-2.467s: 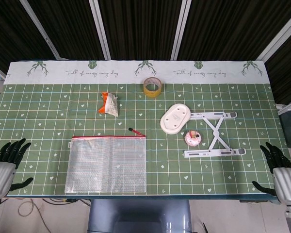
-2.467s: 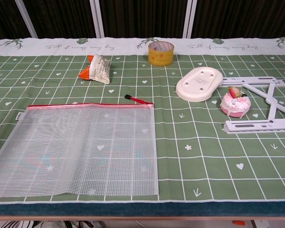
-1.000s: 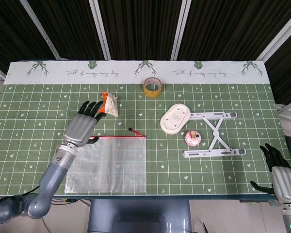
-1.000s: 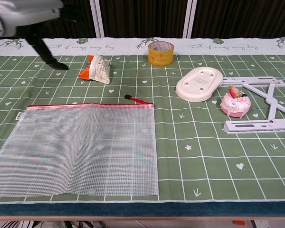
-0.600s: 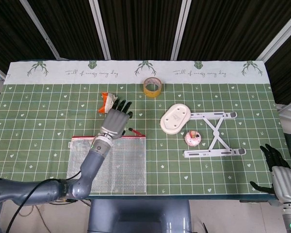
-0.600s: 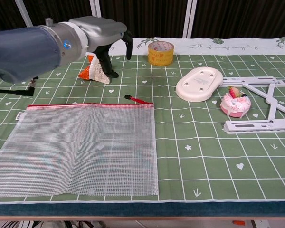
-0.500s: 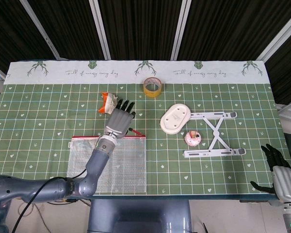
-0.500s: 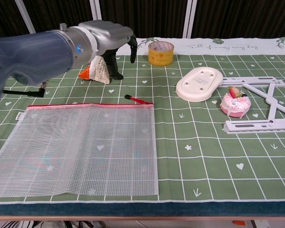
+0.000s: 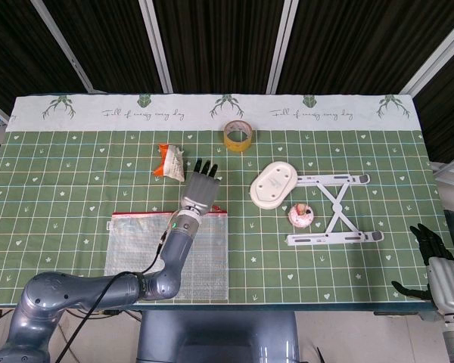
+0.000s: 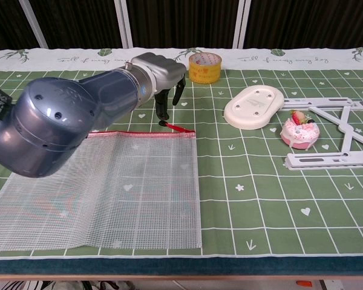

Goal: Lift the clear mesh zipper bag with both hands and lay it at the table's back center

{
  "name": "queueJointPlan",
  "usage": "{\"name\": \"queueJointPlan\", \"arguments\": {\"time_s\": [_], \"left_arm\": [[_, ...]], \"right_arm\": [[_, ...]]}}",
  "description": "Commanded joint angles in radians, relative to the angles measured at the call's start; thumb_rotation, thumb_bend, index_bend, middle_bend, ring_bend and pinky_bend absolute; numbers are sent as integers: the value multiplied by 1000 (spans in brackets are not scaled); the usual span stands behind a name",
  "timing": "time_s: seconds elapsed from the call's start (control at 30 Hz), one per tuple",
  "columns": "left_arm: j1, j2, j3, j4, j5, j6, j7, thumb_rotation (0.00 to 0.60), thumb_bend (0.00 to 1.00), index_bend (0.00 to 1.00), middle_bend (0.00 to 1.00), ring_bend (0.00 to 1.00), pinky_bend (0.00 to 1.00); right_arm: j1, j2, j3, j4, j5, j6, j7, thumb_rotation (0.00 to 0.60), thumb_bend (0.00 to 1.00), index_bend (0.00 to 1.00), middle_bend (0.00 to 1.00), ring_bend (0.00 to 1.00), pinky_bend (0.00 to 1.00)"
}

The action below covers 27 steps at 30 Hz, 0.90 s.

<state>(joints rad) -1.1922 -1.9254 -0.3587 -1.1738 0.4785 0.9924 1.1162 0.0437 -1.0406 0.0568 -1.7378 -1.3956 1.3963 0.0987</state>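
while the table (image 9: 60, 174) lies wide under its green grid cloth, we take the clear mesh zipper bag (image 9: 204, 249) as the largest thing on it: flat at the front left, its near edge just beside the table's front edge, untouched by either hand as far as we can tell. its long axis looks to run left to right, though it is close to square in the head view; the red zipper edge faces the back of the table, and the red zipper pull (image 10: 176, 127) pokes out past the back right corner, pointing back and left. we judge the task to be at the reach, nothing lifted yet. our left hand (image 9: 200, 190) hovers over that back right corner, fingers apart and angled down in the chest view, holding nothing; whether a fingertip touches the pull we cannot tell. our right hand (image 9: 437, 265) hovers at the front right corner, well apart from the bag, fingers spread and empty. next, we think, the left hand must settle on a bag edge and the right hand must come across to another edge, so the limp sheet rises level. the back center is partly taken by the tape roll (image 9: 237, 135), so the bag would need to land beside or before it. smaller things lie aside: the white folding stand (image 9: 340, 215), the white oval dish (image 9: 274, 184), the snack packet (image 9: 171, 161), the pink doughnut toy (image 9: 300, 215).
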Motion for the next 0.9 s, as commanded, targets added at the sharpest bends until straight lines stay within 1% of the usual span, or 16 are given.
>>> {"name": "queueJointPlan", "arguments": {"time_s": [0.03, 0.3, 0.9], "left_arm": [[-15, -30, 12, 44, -9, -15, -3, 600, 256, 489, 96, 0, 0], [-29, -65, 23, 116, -17, -33, -5, 600, 274, 490, 95, 0, 0], [-39, -98, 34, 176, -41, -59, 1, 600, 286, 511, 97, 0, 0]], "right_arm": [[0, 1, 1, -1, 0, 0, 1, 600, 172, 0, 0, 0, 206], [-1, 4, 2, -5, 8, -3, 8, 600, 175, 0, 0, 0, 206], [-1, 8, 5, -14, 21, -9, 13, 600, 192, 0, 0, 0, 206]]}}
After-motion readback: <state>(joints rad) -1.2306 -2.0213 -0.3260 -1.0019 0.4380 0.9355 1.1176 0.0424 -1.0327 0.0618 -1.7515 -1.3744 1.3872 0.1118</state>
